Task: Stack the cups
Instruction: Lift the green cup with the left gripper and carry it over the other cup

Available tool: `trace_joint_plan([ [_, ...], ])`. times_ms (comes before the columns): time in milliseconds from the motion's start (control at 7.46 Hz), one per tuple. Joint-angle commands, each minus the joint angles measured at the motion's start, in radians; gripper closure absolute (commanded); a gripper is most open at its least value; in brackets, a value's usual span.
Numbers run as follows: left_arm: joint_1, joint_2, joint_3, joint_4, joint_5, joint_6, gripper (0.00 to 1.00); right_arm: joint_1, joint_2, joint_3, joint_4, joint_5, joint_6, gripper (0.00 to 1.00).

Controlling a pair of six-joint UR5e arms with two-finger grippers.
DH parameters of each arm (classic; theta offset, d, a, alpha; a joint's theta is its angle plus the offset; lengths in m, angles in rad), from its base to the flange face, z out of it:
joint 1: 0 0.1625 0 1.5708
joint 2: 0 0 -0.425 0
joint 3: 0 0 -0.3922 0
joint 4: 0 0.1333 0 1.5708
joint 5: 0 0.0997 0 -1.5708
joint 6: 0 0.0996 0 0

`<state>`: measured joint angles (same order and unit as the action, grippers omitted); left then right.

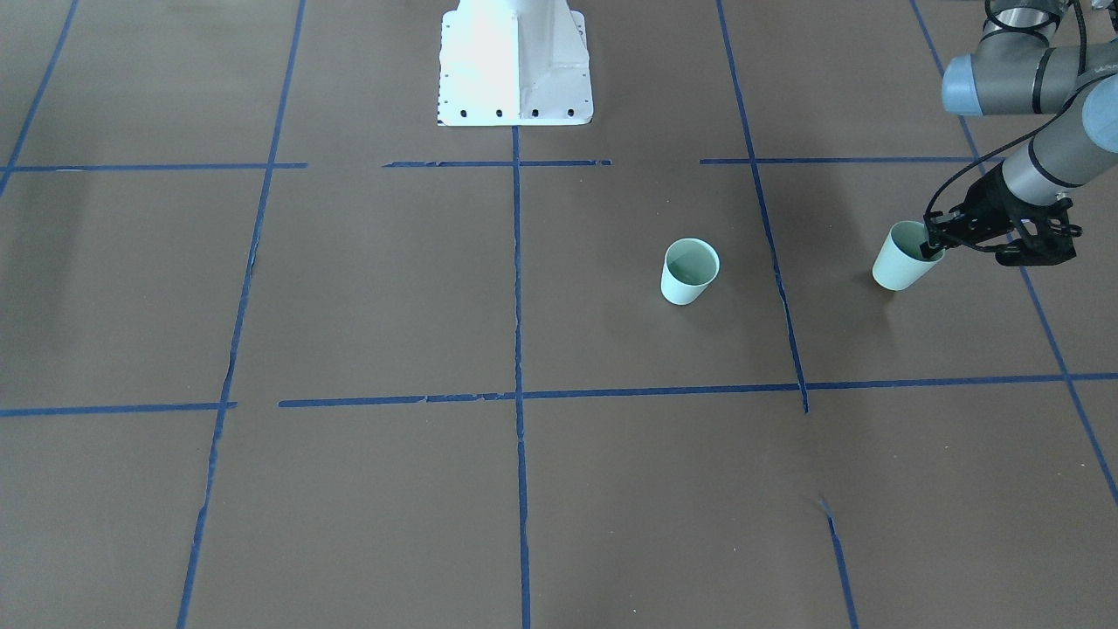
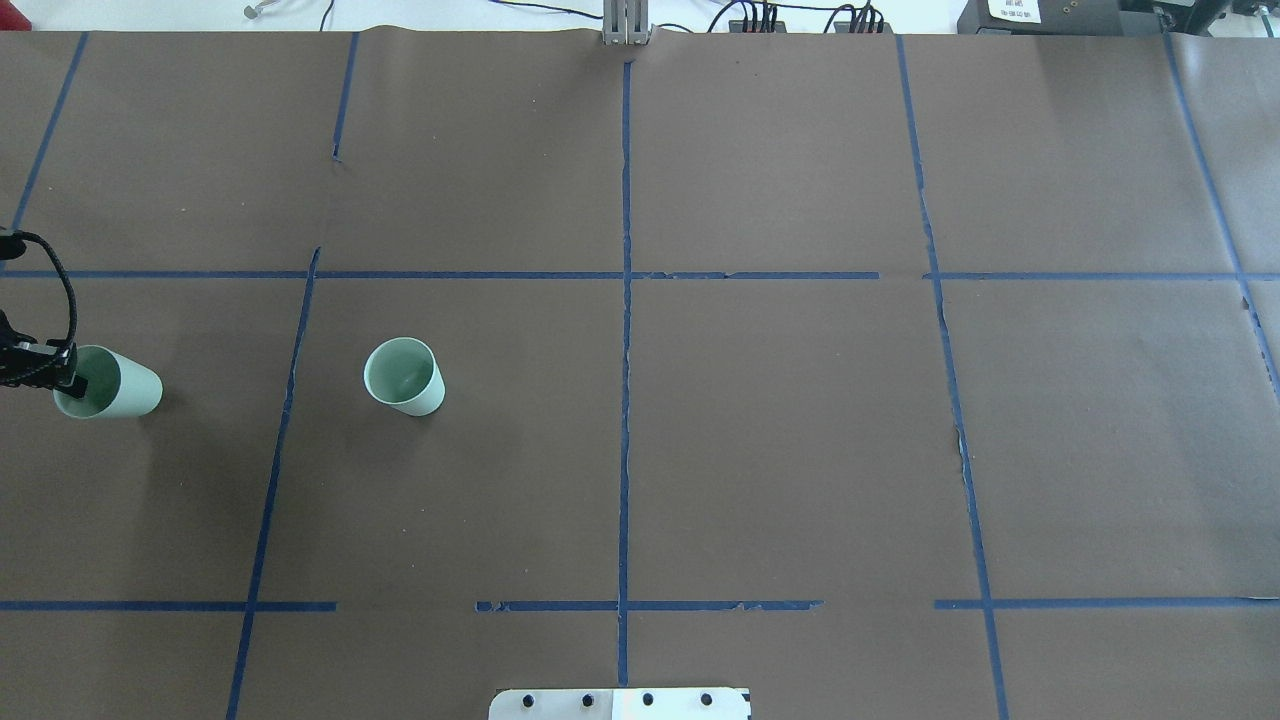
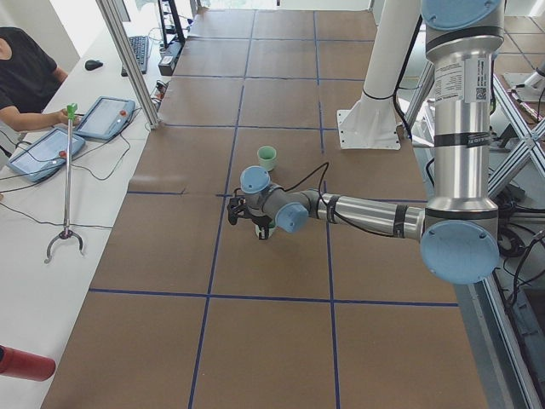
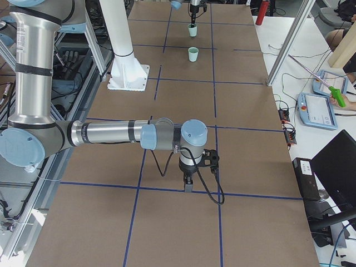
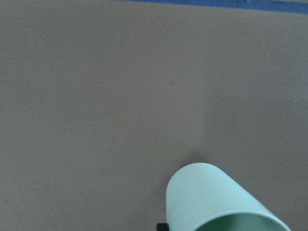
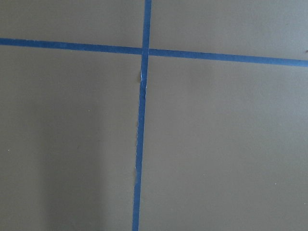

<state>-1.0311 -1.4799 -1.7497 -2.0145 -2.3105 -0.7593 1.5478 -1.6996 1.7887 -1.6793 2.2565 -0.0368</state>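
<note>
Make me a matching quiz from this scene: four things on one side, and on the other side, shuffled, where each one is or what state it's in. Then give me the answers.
Things
1. middle cup
2. outer cup
3. right gripper
4. white base plate

Places or states
A. points down over bare paper, far from both cups
B. lies flat on the table at the robot's side
C. stands upright and alone, nothing touching it
D. has the left gripper at its rim

Pairs: 1-C, 2-D, 3-A, 4-B
</note>
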Motion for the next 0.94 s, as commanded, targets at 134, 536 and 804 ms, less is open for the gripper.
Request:
trace_joint_plan([
  [134,-0.087,0.01,-0.241,0.245,-0.003,0.014,1.0,0.0,0.0,0.0,0.0,0.0,0.0,0.0],
  [536,-0.098,-0.134,-0.356,0.528,-0.001,-0.006,1.0,0.0,0.0,0.0,0.0,0.0,0.0,0.0],
  [804,-0.017,-0.372,-0.352,0.783,0.002,-0.13,1.0,0.0,0.0,0.0,0.0,0.0,0.0,0.0],
])
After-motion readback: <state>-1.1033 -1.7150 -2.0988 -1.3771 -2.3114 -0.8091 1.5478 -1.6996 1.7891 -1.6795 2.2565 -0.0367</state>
